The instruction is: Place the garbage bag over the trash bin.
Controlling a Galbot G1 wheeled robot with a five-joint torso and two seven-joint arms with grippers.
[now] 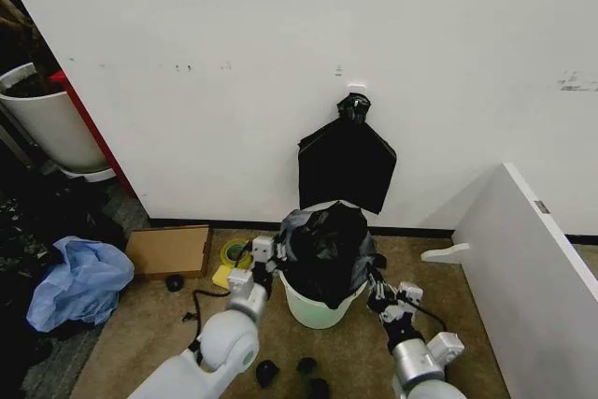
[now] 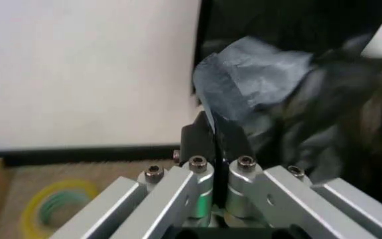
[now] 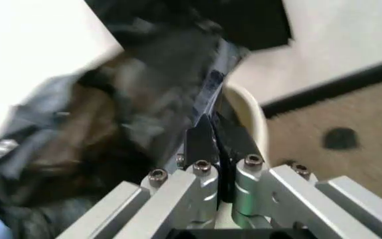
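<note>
left gripper (image 1: pixel 271 251) clamped, right gripper (image 1: pixel 376 289) apparently clamped, arms forward

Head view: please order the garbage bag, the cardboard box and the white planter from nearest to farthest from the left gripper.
1. garbage bag, pinched in the left gripper, over the trash bin.
2. cardboard box, on the floor farther left.
3. white planter, far left, beside the wall.
</note>
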